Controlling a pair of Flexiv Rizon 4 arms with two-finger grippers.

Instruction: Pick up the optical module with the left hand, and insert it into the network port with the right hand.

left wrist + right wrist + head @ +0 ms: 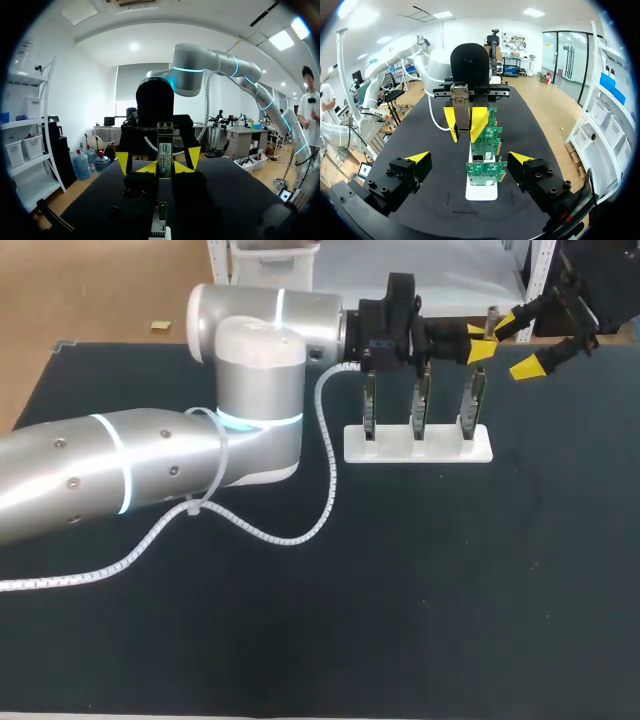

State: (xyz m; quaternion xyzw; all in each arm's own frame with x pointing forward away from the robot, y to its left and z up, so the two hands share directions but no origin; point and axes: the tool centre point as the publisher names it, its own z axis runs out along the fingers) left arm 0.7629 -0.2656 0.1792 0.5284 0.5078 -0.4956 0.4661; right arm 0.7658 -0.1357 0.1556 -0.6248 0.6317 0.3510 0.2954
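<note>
A matte black tabletop (450, 590) fills most of the scene. Past its far-left corner lies a brown wood-look floor (90, 290); white metal shelf uprights (215, 260) stand beyond the far edge. A white metal rack with pale storage bins (27, 145) lines one white wall; blue plastic water bottles (82, 164) sit on the floor beside it (several, clustered); round recessed ceiling lights (133, 46) glow in the white ceiling; a wide grey-shaded window (125, 82) spans the far wall. Elsewhere stand tall dark-framed glass doors (567, 57) under flat rectangular ceiling light panels (536, 12).
</note>
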